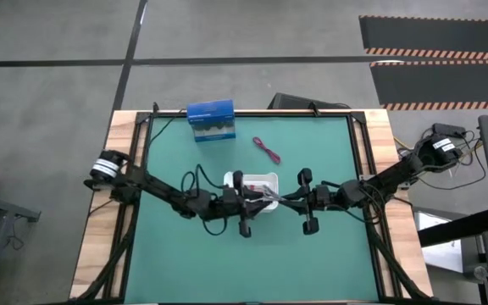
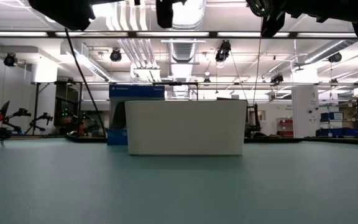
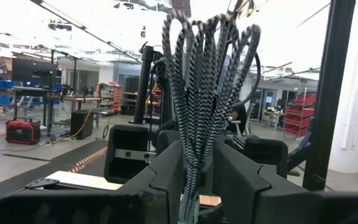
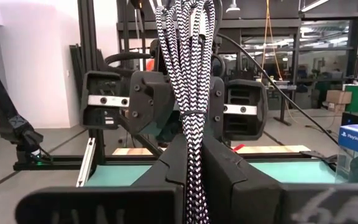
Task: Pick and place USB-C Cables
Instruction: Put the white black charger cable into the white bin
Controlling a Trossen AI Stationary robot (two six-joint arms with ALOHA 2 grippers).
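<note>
Facing each other over the white tray (image 1: 265, 180) at frame centre, each gripper has a braided cable between its fingers. The left gripper (image 3: 197, 168) is still part open around a grey-silver bundle (image 3: 207, 74), strands running lengthwise from its fingers; the right gripper (image 4: 194, 162) is clenched on that same bundle (image 4: 188, 56). A magenta cable (image 1: 267, 150) lies upper right of the tray, nearer the right arm.

The high view looks straight down on the whole green table (image 1: 176, 237) from far above. The low view sits at mat level, close to the white tray (image 2: 185, 127), facing the room. Each wrist view looks close along its own fingers toward the other arm; high and low share the tray and blue box (image 1: 210, 119)
</note>
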